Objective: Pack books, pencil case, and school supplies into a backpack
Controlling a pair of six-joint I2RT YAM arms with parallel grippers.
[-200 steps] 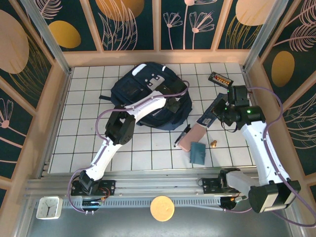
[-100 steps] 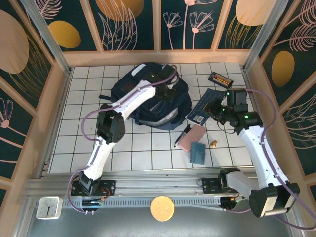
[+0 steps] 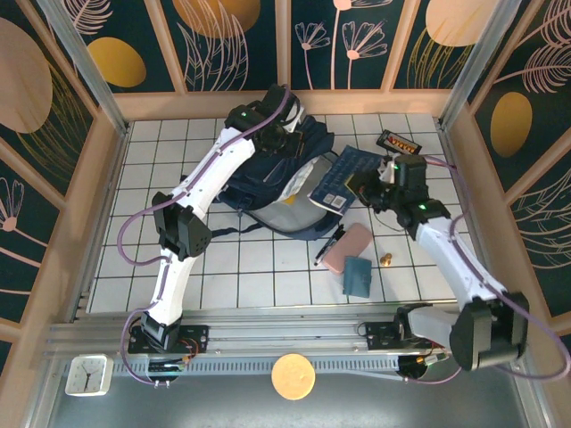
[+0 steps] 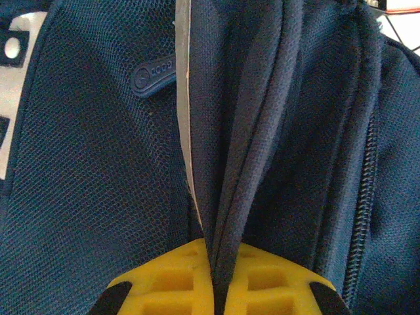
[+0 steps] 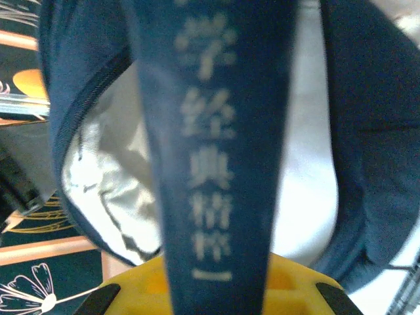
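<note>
I have my left gripper [image 4: 213, 266] pressed tight on a fold of the backpack [image 4: 79, 164]; my right gripper [image 5: 216, 275] pinches the navy book [image 3: 337, 176], tilted beside the backpack's gaping mouth.

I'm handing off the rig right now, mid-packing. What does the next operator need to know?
Left gripper: shut on the backpack fabric by its opening, holding it up.
Right gripper: shut on the navy book, held at the backpack's mouth, not yet inside.
On the table, right of the backpack: pen, pink pencil case and teal item, close together.
Done: backpack open, its pale lining showing.
Left: slide the book in, then pack the pen, case and teal item.
</note>
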